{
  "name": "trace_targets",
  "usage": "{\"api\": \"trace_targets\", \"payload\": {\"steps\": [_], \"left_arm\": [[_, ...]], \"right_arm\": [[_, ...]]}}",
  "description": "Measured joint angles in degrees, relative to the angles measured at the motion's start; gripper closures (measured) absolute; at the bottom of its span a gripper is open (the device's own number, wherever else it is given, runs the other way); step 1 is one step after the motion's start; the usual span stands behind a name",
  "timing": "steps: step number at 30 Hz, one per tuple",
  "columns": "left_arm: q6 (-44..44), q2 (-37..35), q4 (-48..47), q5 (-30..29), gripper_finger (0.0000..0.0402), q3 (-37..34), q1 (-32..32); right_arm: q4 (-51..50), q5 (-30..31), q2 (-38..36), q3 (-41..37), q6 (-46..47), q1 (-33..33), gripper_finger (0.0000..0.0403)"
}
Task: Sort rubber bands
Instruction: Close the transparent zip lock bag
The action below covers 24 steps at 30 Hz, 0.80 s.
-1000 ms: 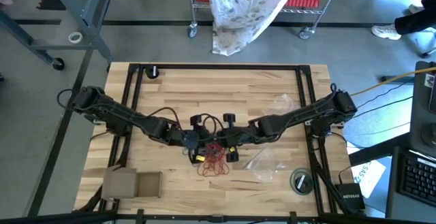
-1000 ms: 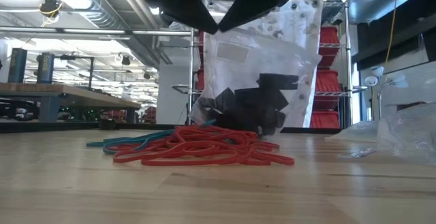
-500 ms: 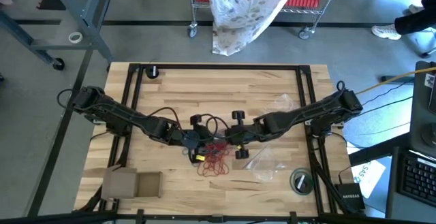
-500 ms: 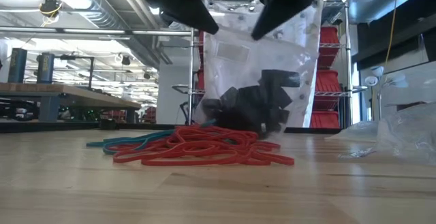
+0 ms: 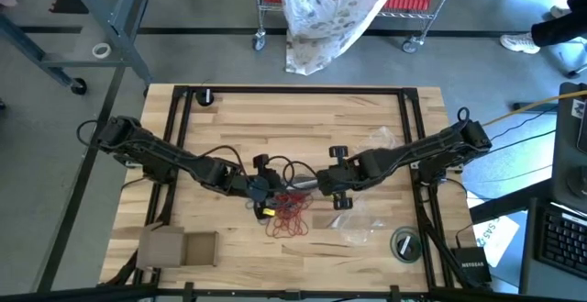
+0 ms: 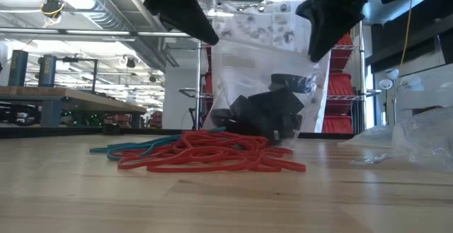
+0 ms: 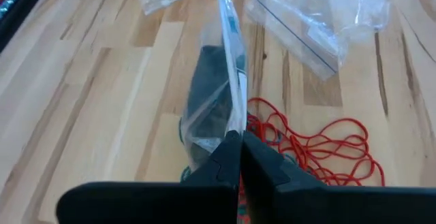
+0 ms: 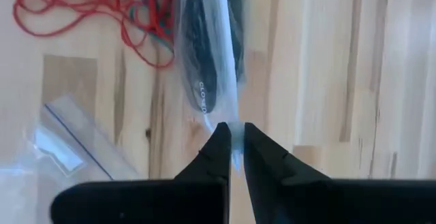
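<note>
Now pinching the clear plastic bag point(image 6: 265, 84) of dark rubber bands point(image 6: 265, 112) between both grippers: left gripper point(image 7: 235, 142) clamped on one top edge, right gripper point(image 8: 233, 132) on the other, hanging just beyond the red rubber bands point(image 5: 292, 213) lying nearer, left arm closer.

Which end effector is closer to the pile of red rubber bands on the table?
Left. The left end effector sits at the edge of the red rubber bands, pinching the clear bag. The right end effector stands farther off, gripping the bag's other edge.
</note>
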Motion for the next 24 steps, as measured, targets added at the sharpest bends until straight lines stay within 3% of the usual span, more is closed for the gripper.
{"api": "trace_targets", "payload": {"steps": [5, 11, 17, 24], "left_arm": [[4.5, -0.1, 0.8, -2.5, 0.0401, 0.0, 2.8], [15.7, -0.9, -0.7, -14.3, 0.0401, 0.0, 8.2], [26.9, -2.8, -0.1, -22.9, 0.0397, 0.0, 12.9], [17.5, -4.6, -8.8, -22.7, 0.0336, 0.0, 14.2]], "right_arm": [[3.9, 8.6, -0.1, -0.2, -1.7, -1.7, 0.0378], [5.7, 15.0, -0.2, -0.1, -5.0, -10.1, 0.0339], [5.9, 15.1, -0.9, 0.0, -7.2, -15.3, 0.0270], [-3.9, 9.8, -0.9, -0.1, -2.6, -14.3, 0.0211]]}}
